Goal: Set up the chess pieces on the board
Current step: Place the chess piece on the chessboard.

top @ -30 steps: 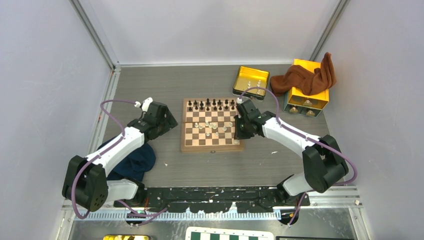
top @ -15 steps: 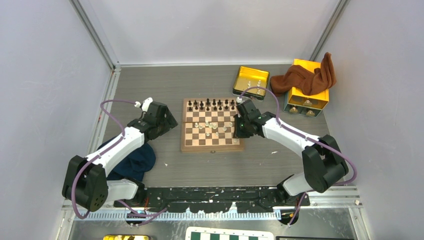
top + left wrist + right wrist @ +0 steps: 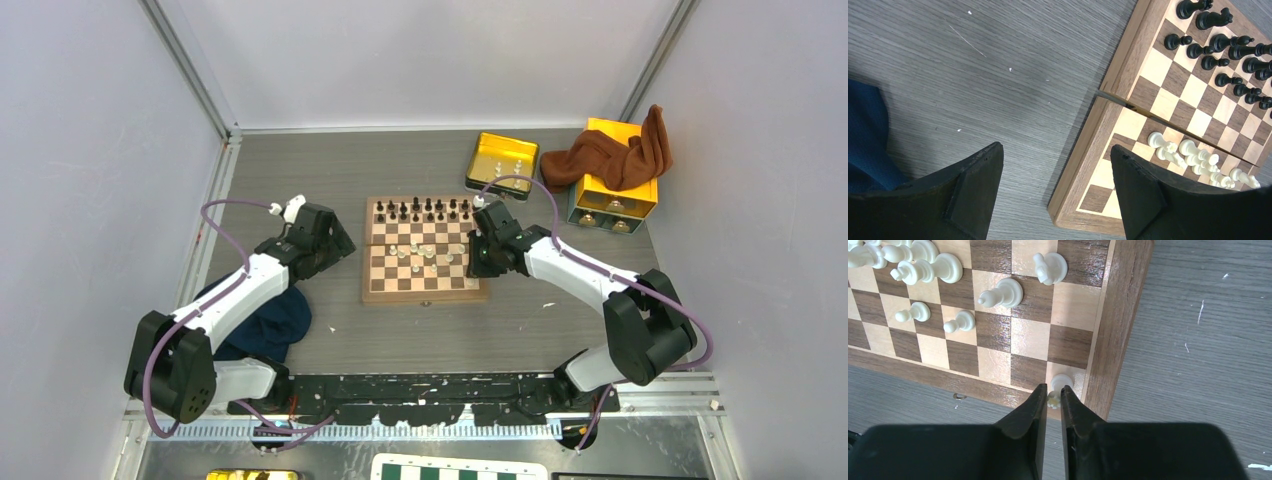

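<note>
Black side set, white side barely started.
Top view: black pieces [image 3: 425, 210] in two rows along upper edge of board [image 3: 425, 296]; white pieces [image 3: 425, 253] bunched mid-board, lower rows bare apart from two white pawns on second row up and one white piece [image 3: 1062, 381] on lower-right corner square. Pinched nearly shut on that piece's top: right gripper [image 3: 1054, 390], wrist pitched down over board's right edge; base on or just above the square, cannot tell which. Off board's left edge: left gripper [image 3: 1055, 147], jaws wide apart, empty, one finger over table [image 3: 998, 75], other over board border. Left to do, by the look of it: most of white's back rank and pawn row.
</note>
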Controlling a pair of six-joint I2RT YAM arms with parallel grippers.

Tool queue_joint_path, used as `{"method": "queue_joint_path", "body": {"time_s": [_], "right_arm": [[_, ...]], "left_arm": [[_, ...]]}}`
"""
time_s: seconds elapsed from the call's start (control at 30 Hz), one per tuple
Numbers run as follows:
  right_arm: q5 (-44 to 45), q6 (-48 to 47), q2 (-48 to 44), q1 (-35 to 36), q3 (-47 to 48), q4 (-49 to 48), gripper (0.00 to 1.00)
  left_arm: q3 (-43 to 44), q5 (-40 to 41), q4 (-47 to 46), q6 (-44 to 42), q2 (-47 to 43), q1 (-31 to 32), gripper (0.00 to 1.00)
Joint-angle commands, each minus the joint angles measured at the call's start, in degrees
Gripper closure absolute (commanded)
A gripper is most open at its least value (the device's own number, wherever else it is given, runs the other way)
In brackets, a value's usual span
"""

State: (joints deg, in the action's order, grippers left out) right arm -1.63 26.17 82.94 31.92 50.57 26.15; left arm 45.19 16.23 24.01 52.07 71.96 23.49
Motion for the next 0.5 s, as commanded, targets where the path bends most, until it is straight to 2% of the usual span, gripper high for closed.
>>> {"method": "queue_joint_path", "body": {"time_s": [0.0, 0.2, 0.47], "right_arm": [[-0.2, 0.6, -0.5, 0.3, -0.1, -1.7, 0.77], [-0.2, -0.2, -0.6, 0.3, 1.4, -0.6, 0.67], [-0.1, -1.8, -0.6, 0.3, 5.2, 1.6, 0.66]], "left_arm": [[0.0, -0.4, -0.9, -0.3, -0.7, -0.3, 0.21], [-0.1, -0.4, -1.2, -0.2, -0.7, -0.3, 0.21], [0.3, 0.0, -1.4, -0.3, -0.5, -0.4, 0.21]]}}
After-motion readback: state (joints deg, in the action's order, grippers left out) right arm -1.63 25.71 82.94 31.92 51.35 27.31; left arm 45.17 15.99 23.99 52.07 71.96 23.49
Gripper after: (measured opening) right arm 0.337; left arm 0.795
